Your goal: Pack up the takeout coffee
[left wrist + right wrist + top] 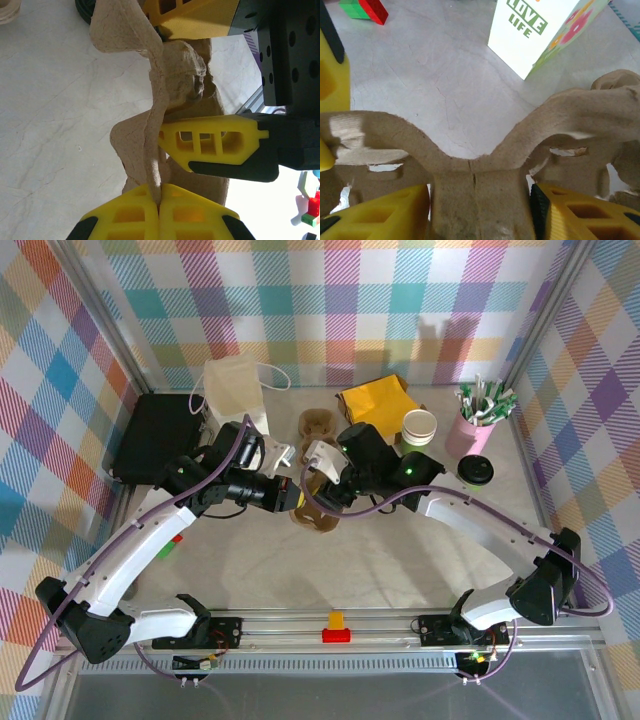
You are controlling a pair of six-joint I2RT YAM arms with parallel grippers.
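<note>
Both arms are at the middle of the desk (300,575), busy with the cardboard cup carrier (175,75). The left claw (159,192) is pinched fully shut on a thin edge of it. The right claw (479,200) sits about half open astride the carrier's middle rib, its fingers (570,212) apparently pressed against both sides. The coffee (476,471), black lid on, stands untouched at the right, well apart from the carrier and just near of the pink pot (466,436). So I'd say this is the carrier-readying step. Next the carrier needs setting flat, the right claw freed, then a gentle upright grip on the cup below its lid.
</note>
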